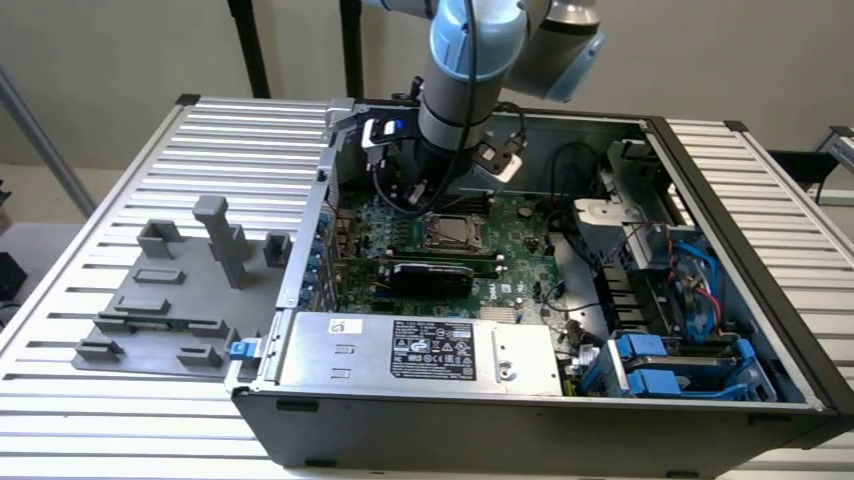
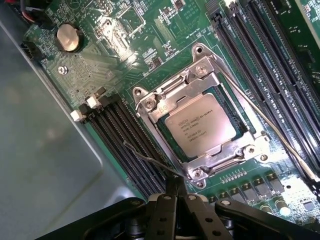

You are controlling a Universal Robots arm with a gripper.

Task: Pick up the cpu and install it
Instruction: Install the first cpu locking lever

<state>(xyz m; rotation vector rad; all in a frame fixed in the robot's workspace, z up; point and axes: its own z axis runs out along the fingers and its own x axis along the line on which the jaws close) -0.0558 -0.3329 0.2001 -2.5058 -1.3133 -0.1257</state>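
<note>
Gripper, jaws drawn together on nothing, hangs over the motherboard. You will find the cpu apart from it, flat in the socket just ahead, edges skewed to the jaws.

The cpu has a pale grey metal top, smooth and a bit dull. The frame around it is bright, shiny metal. The green board looks smooth and glossy, and the round battery on it shines like a coin. The gripper is black and matt. The table is ribbed silver metal. The grey holder on it looks like dull plastic. The big box is silver metal with a black label.
</note>
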